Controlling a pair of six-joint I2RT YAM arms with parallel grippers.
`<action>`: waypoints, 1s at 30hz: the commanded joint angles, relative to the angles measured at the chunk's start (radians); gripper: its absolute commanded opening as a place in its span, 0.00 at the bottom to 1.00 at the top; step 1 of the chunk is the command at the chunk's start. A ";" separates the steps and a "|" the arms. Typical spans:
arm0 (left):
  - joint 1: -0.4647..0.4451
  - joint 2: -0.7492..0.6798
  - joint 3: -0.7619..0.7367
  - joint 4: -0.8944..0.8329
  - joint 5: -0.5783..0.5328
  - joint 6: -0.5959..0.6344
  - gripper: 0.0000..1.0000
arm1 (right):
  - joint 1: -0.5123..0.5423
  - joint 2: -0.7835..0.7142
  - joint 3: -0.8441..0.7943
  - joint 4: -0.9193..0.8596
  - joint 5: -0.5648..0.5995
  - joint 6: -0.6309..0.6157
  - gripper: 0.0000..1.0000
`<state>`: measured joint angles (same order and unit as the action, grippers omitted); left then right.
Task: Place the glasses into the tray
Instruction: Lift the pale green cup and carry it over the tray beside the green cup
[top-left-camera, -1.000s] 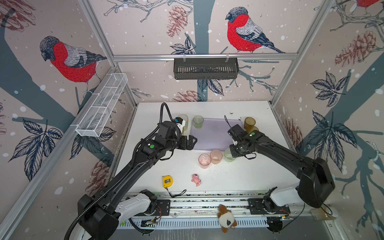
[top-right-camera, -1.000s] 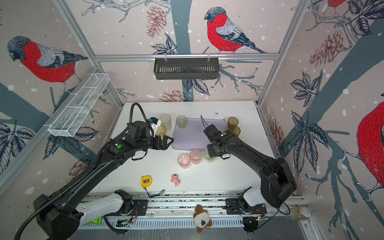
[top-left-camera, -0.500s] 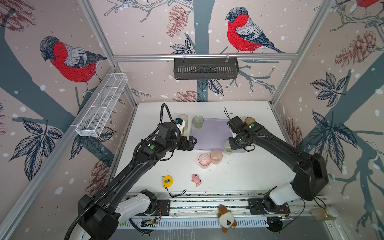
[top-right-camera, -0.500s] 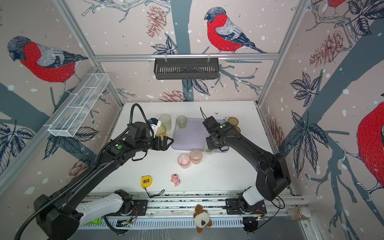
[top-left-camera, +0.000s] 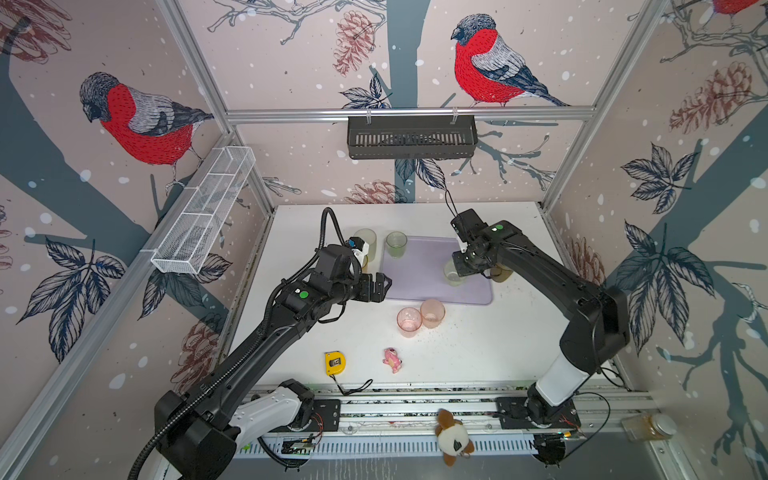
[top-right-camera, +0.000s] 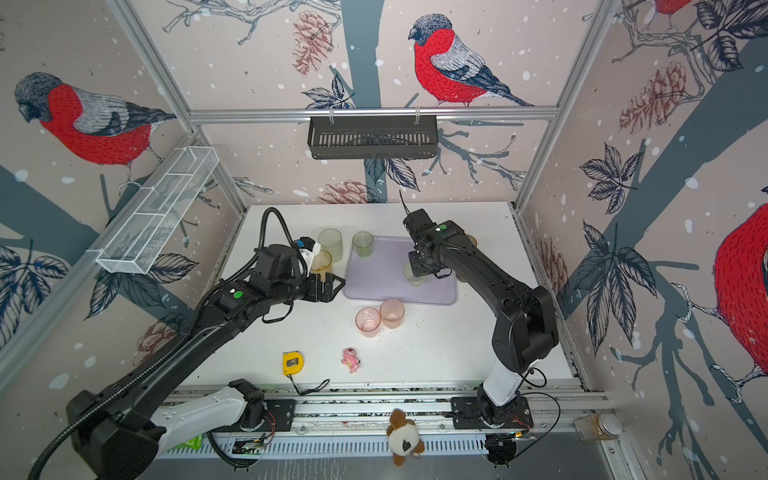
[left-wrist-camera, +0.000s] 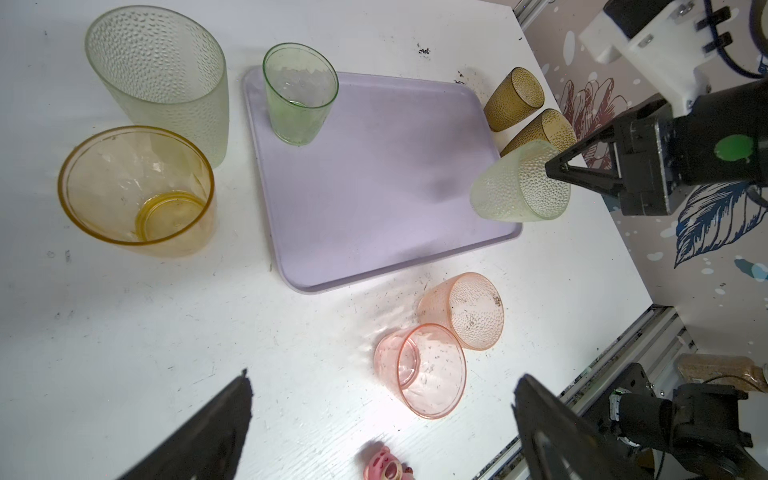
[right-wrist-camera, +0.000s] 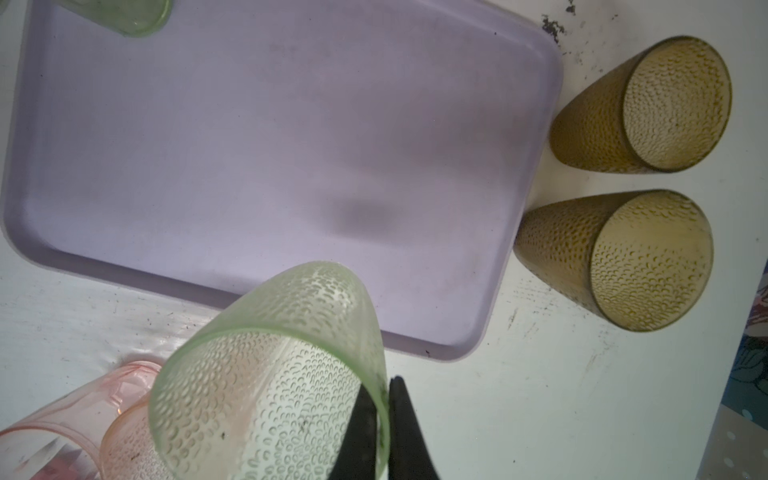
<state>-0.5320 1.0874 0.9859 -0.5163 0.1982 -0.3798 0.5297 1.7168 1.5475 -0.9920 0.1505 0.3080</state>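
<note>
My right gripper (right-wrist-camera: 386, 388) is shut on the rim of a pale frosted glass (right-wrist-camera: 282, 365), holding it tilted just above the right front part of the lavender tray (top-left-camera: 424, 270). A green glass (top-left-camera: 395, 245) stands in the tray's back left corner. Two brown glasses (right-wrist-camera: 648, 108) stand on the table along the tray's right side. Two pink glasses (top-left-camera: 409, 322) stand in front of it. A tall frosted glass (left-wrist-camera: 162, 79) and an amber glass (left-wrist-camera: 137, 191) stand to its left. My left gripper (top-left-camera: 384, 286) is open and empty at the tray's front left edge.
A yellow tape measure (top-left-camera: 334, 362) and a small pink toy (top-left-camera: 392, 359) lie near the table's front. A plush toy (top-left-camera: 453, 436) sits on the front rail. A black basket (top-left-camera: 411, 137) hangs on the back wall, a white mesh basket (top-left-camera: 203, 212) on the left.
My right gripper has carried the frosted glass from the table in front of the tray back and over the tray's right part. The left arm has not moved.
</note>
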 joint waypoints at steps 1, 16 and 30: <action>0.002 0.001 0.006 -0.005 -0.009 0.015 0.98 | -0.002 0.033 0.045 -0.015 -0.005 -0.025 0.01; 0.002 0.019 0.003 0.006 -0.014 0.013 0.98 | -0.014 0.232 0.274 -0.016 -0.023 -0.038 0.01; 0.002 0.016 0.006 -0.015 -0.031 0.008 0.98 | -0.025 0.418 0.516 -0.042 -0.060 -0.053 0.01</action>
<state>-0.5312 1.1057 0.9859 -0.5304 0.1795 -0.3698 0.5072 2.1151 2.0357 -1.0126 0.1055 0.2623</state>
